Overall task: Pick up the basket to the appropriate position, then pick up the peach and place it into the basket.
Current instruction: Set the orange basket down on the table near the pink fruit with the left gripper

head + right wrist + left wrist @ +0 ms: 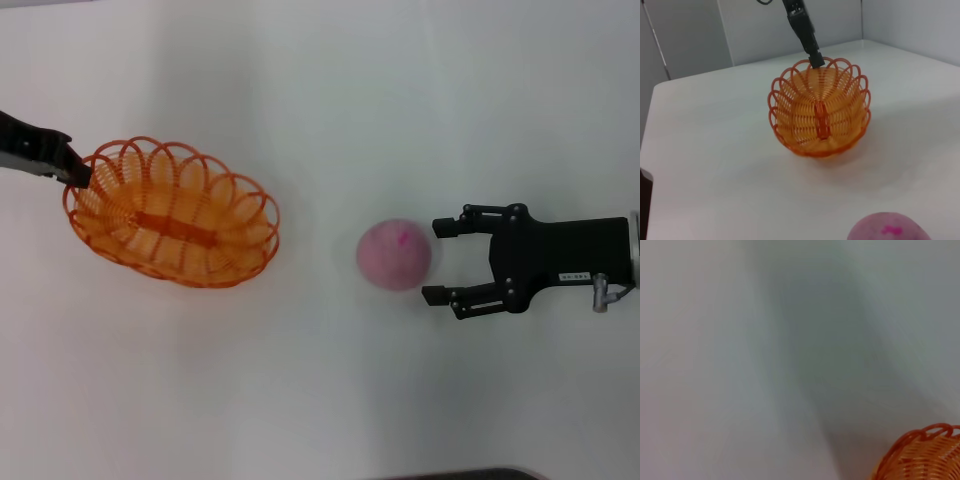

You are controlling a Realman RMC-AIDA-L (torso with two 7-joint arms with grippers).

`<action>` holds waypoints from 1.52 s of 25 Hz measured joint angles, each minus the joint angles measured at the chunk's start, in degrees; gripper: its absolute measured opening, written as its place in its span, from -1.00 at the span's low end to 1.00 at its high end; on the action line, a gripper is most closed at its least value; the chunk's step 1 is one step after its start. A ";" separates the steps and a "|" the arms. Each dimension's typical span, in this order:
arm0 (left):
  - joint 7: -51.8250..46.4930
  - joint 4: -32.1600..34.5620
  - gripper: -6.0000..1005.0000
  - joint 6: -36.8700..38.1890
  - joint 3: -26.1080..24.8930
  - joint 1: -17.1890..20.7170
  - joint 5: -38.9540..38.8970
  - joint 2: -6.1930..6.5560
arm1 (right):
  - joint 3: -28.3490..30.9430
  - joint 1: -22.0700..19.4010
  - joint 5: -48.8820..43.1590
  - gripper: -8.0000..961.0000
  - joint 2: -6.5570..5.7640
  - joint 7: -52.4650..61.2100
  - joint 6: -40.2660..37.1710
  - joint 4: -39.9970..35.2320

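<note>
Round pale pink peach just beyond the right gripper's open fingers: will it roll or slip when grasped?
The round pale pink peach looks ball-shaped and sits free on the white table, so an off-centre touch would probably roll it. The right gripper is open just short of it; a finger either side should trap it. Its matte-looking surface suggests little slip.
</note>
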 joint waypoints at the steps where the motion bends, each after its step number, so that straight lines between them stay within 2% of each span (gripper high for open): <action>1: -0.59 0.09 -0.91 0.86 -0.86 0.04 -0.54 -0.02 | -0.04 0.03 0.00 0.87 0.01 0.00 -0.07 0.00; 5: -2.63 0.60 -0.92 2.54 -2.10 1.19 -3.29 -0.07 | 0.04 0.28 0.00 0.87 0.03 0.00 -0.11 0.00; 8: -3.93 0.99 -0.92 3.25 -2.98 2.13 -5.28 -0.59 | 0.09 0.50 0.00 0.87 0.04 0.00 -0.12 0.00; 18: -7.24 1.43 -0.92 1.84 -3.92 7.43 -13.60 -3.37 | -0.09 0.70 0.00 0.87 0.05 0.00 -0.31 0.00; 25: -7.92 4.46 -0.92 -0.44 -1.80 11.14 -14.61 -6.00 | -0.01 0.77 0.00 0.87 0.05 -0.07 -0.27 0.01; 38: -8.54 2.11 -0.90 -4.09 1.11 14.99 -17.63 -6.38 | -0.07 0.72 0.00 0.87 0.13 -0.41 -0.23 0.43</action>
